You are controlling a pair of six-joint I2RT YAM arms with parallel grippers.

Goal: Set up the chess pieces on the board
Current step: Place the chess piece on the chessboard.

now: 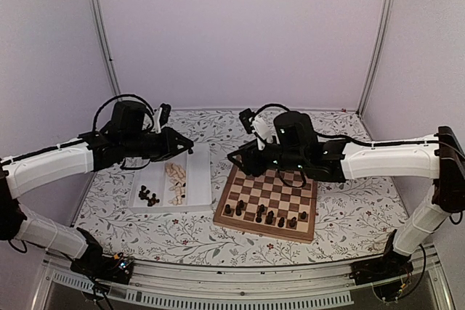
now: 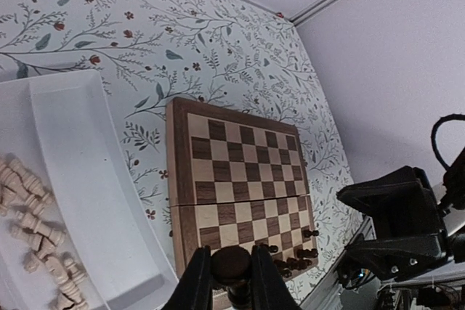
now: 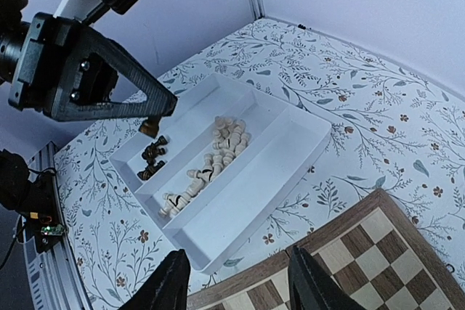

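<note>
My left gripper (image 2: 232, 275) is shut on a dark chess piece (image 2: 234, 265), its round top showing between the fingers. In the top view this gripper (image 1: 184, 143) hovers above the white tray (image 1: 202, 179). The right wrist view shows the held dark piece (image 3: 149, 128) under the left gripper (image 3: 138, 103). The board (image 1: 272, 190) holds several dark pieces (image 1: 265, 215) along its near rows. They also show in the left wrist view (image 2: 294, 258). My right gripper (image 3: 236, 284) is open and empty over the board's far left corner (image 3: 363, 266).
The tray's left compartment holds a few dark pieces (image 1: 149, 195), also in the right wrist view (image 3: 152, 159). Its middle compartment holds several pale pieces (image 1: 176, 183). The right arm (image 2: 399, 223) reaches over the board's far side. The floral tablecloth (image 1: 349, 215) surrounds both.
</note>
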